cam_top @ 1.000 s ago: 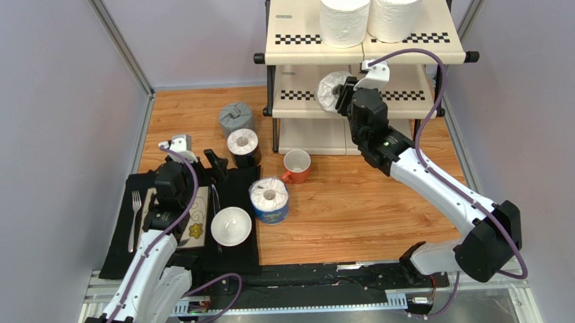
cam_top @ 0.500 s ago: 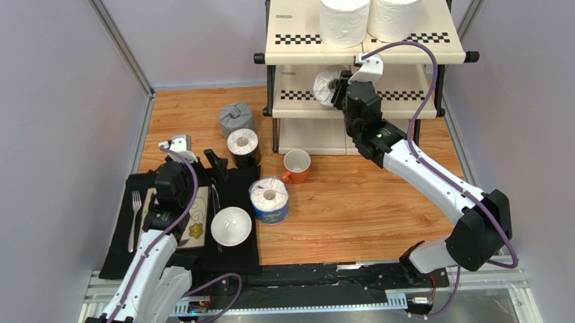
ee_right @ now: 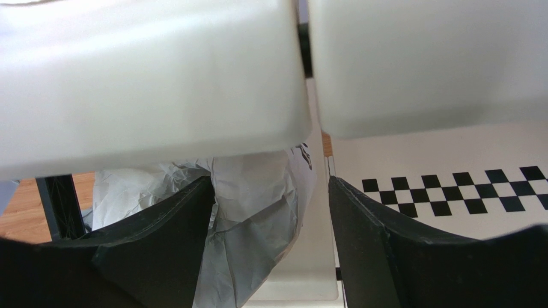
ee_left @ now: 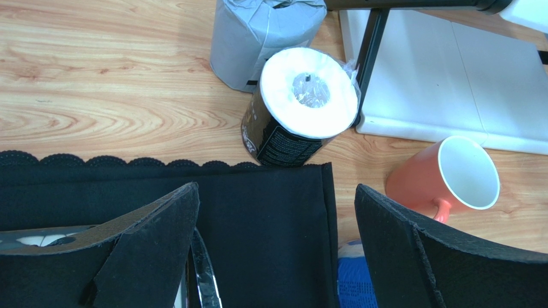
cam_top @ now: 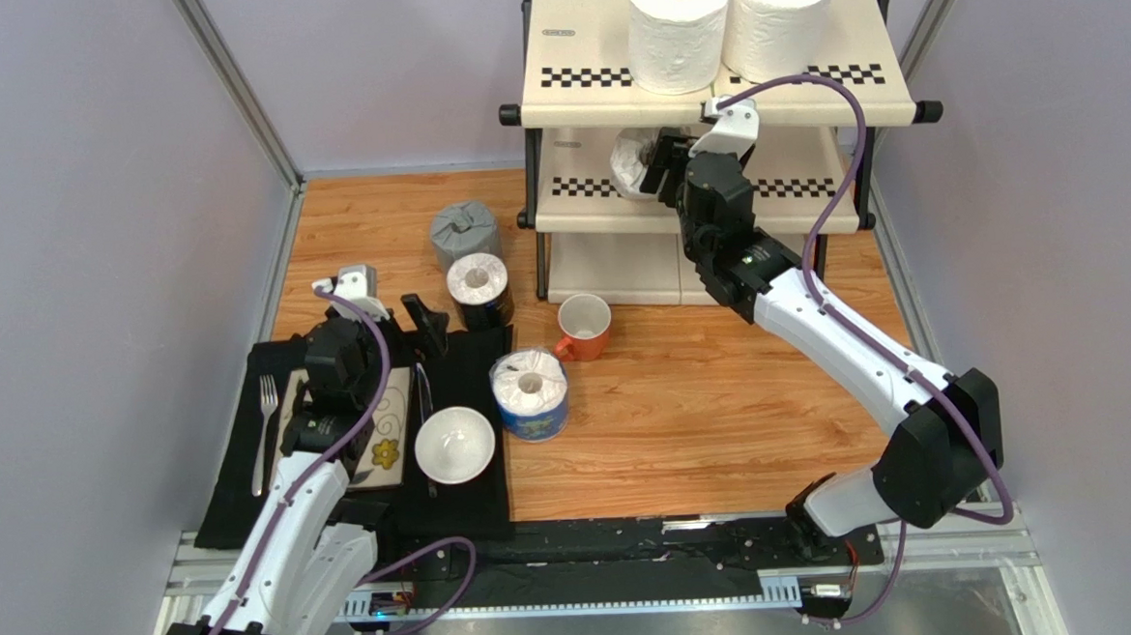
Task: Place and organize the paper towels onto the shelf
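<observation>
two plain white rolls stand upright and touching on the top tier of the shelf [cam_top: 588,70]: the first white roll [cam_top: 680,29] and the second white roll [cam_top: 778,16]. the shelf stands at the far edge of the desk [cam_top: 707,412], toward the far right corner.

the right gripper [cam_top: 661,168] reaches into the middle tier from the near side, just under the top panel. its fingers [ee_right: 161,250] are set at medium width and have let go of the clear-white wrapped roll [ee_right: 257,212]. this roll is in the left half of the middle tier, partly hidden by the top panel. whether it rests on the tier panel cannot be told. the checkered strip [ee_right: 450,192] of the middle tier shows on the right of the wrist view.

the left gripper [ee_left: 276,256] hangs over the black mat [cam_top: 238,480] by the near left corner, with its jaws spread wide and nothing between them.

three rolls stand upright on the desk. the grey roll [cam_top: 464,233] and the black roll [cam_top: 478,286] stand just beside each other, left of the shelf's front left leg. the blue roll [cam_top: 530,392] stands nearer the near edge, at the right border of the mat.

the orange mug [cam_top: 582,326] stands upright between the blue roll and the shelf's bottom tier. the white bowl [cam_top: 455,444] sits on the mat, just beside the blue roll. a fork [cam_top: 268,428] lies on the mat toward the left edge.
</observation>
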Tool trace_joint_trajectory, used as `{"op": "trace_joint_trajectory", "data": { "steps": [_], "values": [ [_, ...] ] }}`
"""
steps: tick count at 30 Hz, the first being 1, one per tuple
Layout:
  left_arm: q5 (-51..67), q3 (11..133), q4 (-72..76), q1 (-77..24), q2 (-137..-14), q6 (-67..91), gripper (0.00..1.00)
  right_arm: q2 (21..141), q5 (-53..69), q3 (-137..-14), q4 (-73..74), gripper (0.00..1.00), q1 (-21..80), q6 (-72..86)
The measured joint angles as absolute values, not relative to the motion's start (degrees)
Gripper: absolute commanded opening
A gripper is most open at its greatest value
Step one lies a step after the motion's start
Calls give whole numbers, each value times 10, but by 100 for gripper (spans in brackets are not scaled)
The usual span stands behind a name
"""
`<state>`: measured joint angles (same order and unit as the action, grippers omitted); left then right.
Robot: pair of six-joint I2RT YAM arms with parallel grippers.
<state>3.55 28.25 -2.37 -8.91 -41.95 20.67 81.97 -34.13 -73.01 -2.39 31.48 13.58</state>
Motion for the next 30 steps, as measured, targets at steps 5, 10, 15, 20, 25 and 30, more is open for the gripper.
{"op": "trace_joint_trajectory", "data": {
  "steps": [5,10,15,20,25,30],
  "values": [
    [36,277,-24,-89,-420,207,99,830,-335,-740,-29,70,306,138],
    [36,277,-24,-89,-420,207,99,841,-333,-748,-35,70,301,142],
    [33,277,-24,-89,-420,207,99,854,-333,-755,-46,72,299,144],
    [27,277,-24,-89,-420,207,99,862,-335,-754,-68,74,299,145],
    [25,277,-24,-89,-419,207,99,860,-343,-727,-118,78,299,145],
    [25,276,-24,-89,-419,206,99,842,-356,-690,-160,79,296,143]
  ]
}}
